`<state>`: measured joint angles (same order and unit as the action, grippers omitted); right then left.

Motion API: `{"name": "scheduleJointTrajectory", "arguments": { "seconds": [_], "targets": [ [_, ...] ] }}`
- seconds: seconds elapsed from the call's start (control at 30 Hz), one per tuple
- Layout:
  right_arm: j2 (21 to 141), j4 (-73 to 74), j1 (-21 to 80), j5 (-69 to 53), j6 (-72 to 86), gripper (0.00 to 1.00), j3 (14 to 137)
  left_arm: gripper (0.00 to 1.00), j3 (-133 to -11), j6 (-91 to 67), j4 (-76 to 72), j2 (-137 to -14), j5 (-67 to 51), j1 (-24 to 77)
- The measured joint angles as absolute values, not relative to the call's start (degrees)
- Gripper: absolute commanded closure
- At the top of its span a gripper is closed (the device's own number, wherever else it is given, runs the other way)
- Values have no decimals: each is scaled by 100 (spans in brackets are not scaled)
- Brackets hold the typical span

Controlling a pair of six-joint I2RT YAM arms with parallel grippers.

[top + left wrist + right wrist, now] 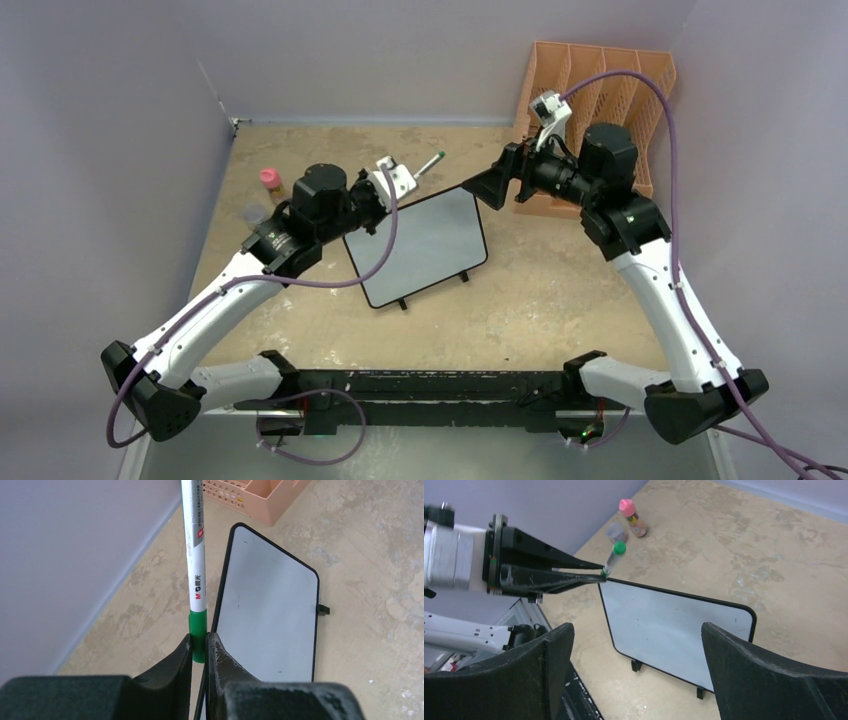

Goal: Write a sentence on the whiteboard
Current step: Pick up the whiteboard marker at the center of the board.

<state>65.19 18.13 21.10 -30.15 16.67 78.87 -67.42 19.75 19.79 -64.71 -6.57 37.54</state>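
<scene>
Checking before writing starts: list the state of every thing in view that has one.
whiteboard: propped at a slant, blank, no lettering.
marker: clamped at its green section, barrel pointing away from the left arm.
left fingers: shut on the marker.
right fingers: wide open, empty.
bottle: upright, pink cap on.

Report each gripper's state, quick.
Left gripper: shut on the marker.
Right gripper: open, holding nothing.
</scene>
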Motion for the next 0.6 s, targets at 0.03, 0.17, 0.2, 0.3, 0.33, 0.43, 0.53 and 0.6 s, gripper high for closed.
{"name": "scheduleJointTrajectory", "arguments": {
  "seconds": [0.03,0.17,0.2,0.3,0.33,0.43,0.53,0.6],
  "targets": [
    [6573,1831,2110,-3098,1702,3,7931,100,-6742,2117,1986,-6471,-569,3879],
    [6840,2060,2110,-3304,1752,7,8143,100,-6742,2663,2051,-6482,-272,4287],
    [6912,2099,2110,-3356,1756,7,8187,100,-6748,2790,2067,-6490,-193,4364],
    [7043,2165,2110,-3511,1765,12,8208,100,-6814,3124,2082,-6543,47,4563],
    [7063,2193,2110,-3557,1776,14,8208,100,-6831,3212,2080,-6558,104,4609],
    [7129,2261,2123,-3682,1802,19,8208,100,-6873,3474,2069,-6619,316,4792],
    [7179,2296,2158,-3758,1813,26,8208,100,-6882,3726,2069,-6702,508,4987],
    [7207,2305,2182,-3811,1817,34,8208,100,-6882,3850,2067,-6761,607,5085]
  ]
}}
